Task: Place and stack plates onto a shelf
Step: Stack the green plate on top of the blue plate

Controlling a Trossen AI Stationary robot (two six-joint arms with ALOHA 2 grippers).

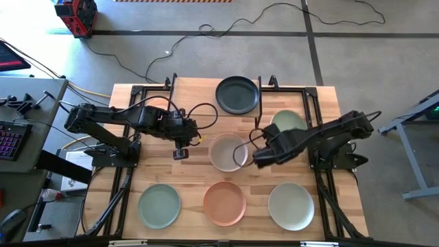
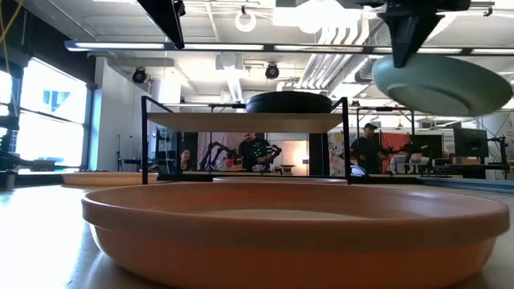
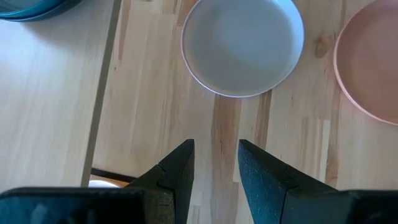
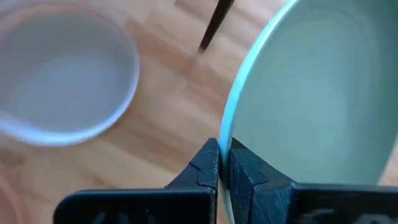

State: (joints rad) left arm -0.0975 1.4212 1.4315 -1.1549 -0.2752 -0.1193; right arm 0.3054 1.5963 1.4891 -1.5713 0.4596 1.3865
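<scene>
Partly hidden pale green plate [image 4: 311, 99], pinched

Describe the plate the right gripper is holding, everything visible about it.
The pale green plate is round, shallow and smooth with a raised rim, matte like glazed ceramic, and empty. The right gripper has its jaws shut on the plate's rim at one edge. In the low view the plate hangs in the air, slightly tilted, above table level and beside the shelf. Nothing but the gripper touches it.
</scene>
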